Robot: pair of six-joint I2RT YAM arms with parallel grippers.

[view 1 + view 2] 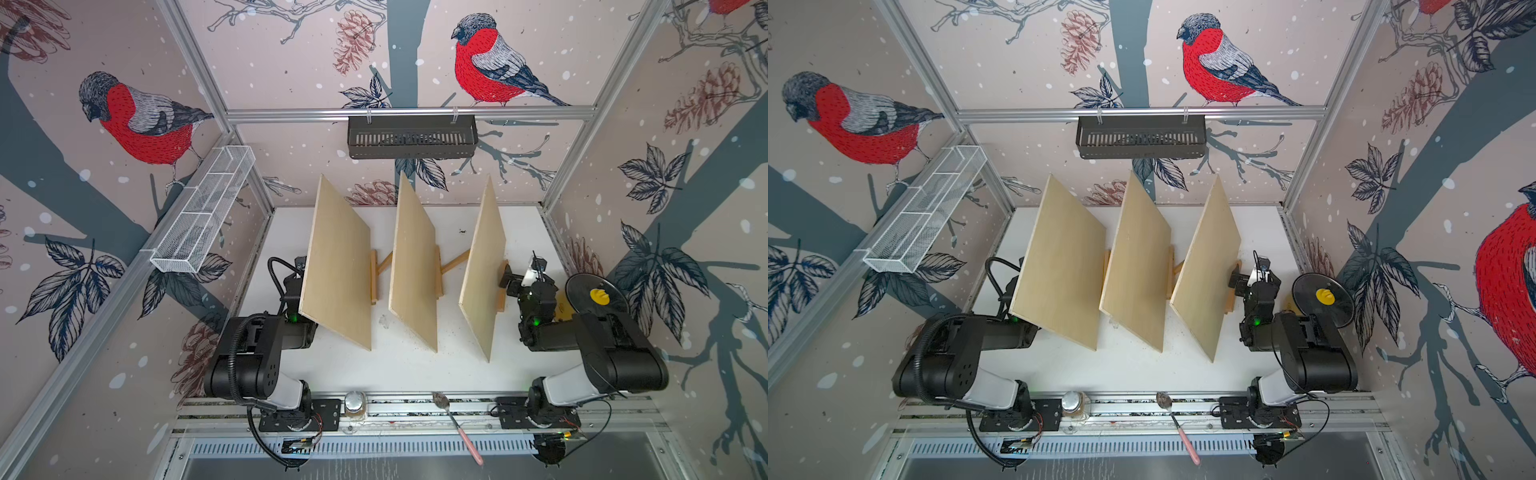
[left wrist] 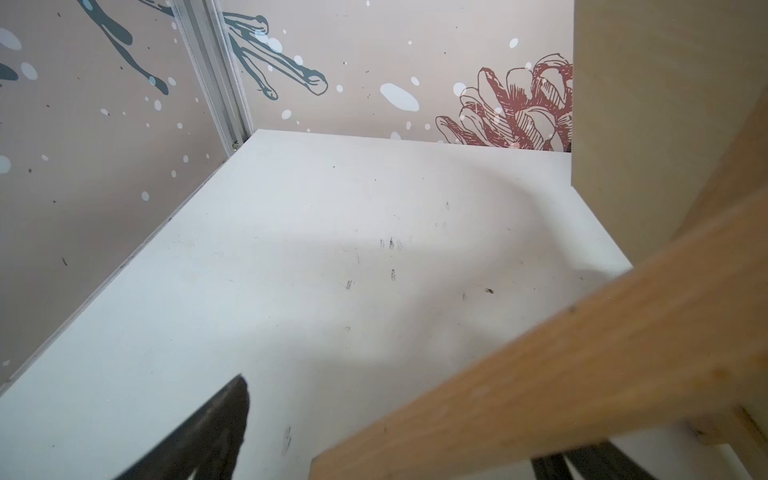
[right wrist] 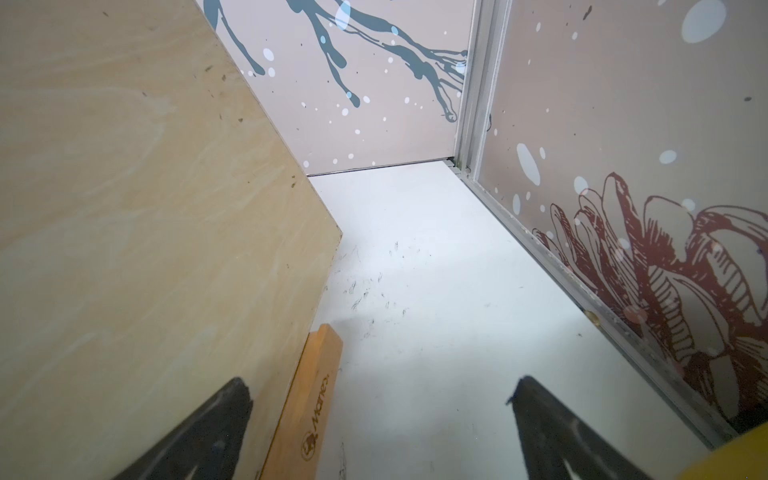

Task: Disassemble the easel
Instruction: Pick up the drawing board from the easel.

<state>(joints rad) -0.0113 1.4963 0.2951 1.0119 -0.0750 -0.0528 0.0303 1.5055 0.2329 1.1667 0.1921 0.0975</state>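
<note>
My left claw [image 2: 374,409] and right claw [image 3: 380,395] gape wide; only my right wrist view reads "Maries" on the easel [image 3: 316,399].

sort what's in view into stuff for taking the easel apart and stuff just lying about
For the job: left board, middle board, right board, easel frame, left gripper, right gripper.

Lying about: jar, pink-handled spoon, black disc, white wire basket, black basket.

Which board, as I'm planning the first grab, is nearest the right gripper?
The rightmost board, beside the right gripper; middle board and left board stand farther away.
</note>
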